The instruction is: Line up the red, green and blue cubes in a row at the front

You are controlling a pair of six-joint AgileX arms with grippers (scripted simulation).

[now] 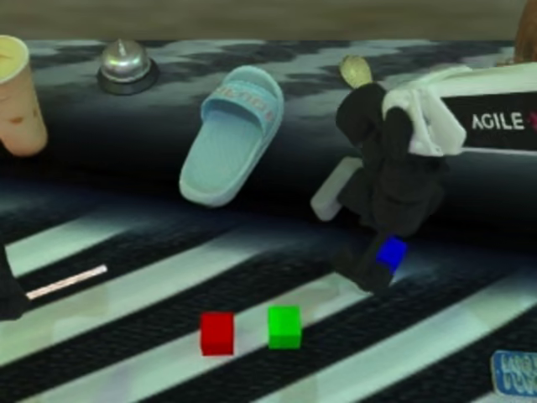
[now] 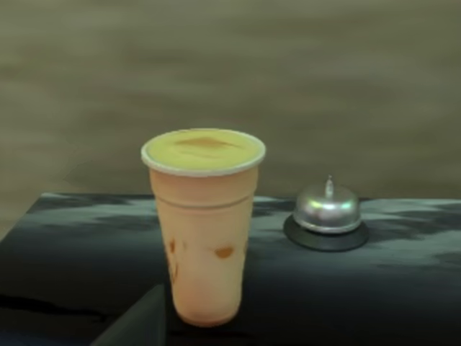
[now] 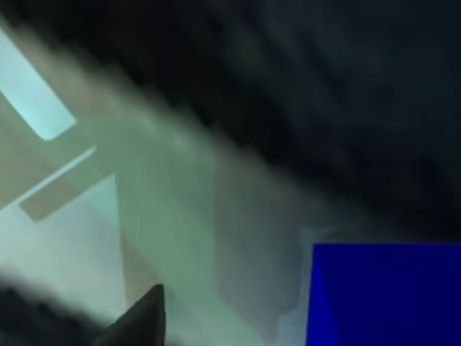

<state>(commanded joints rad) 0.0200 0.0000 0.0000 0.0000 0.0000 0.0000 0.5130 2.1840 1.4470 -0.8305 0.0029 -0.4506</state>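
The red cube [image 1: 217, 333] and the green cube [image 1: 284, 327] sit side by side near the table's front, a small gap between them. The blue cube [image 1: 391, 253] is further back and to the right, at the tip of my right gripper [image 1: 377, 267], which reaches down from the right. In the right wrist view the blue cube [image 3: 385, 295] fills one corner, and a dark finger [image 3: 144, 321] stands well apart from it, so the gripper is open. My left gripper [image 1: 7, 295] is parked at the left edge, open.
A pale-blue slipper [image 1: 231, 138] lies at the back centre. A silver bell [image 1: 126, 65] and an orange cup [image 1: 17, 96] stand at the back left. A pale stick [image 1: 65, 282] lies front left, and a blue object [image 1: 513, 374] sits at the front right corner.
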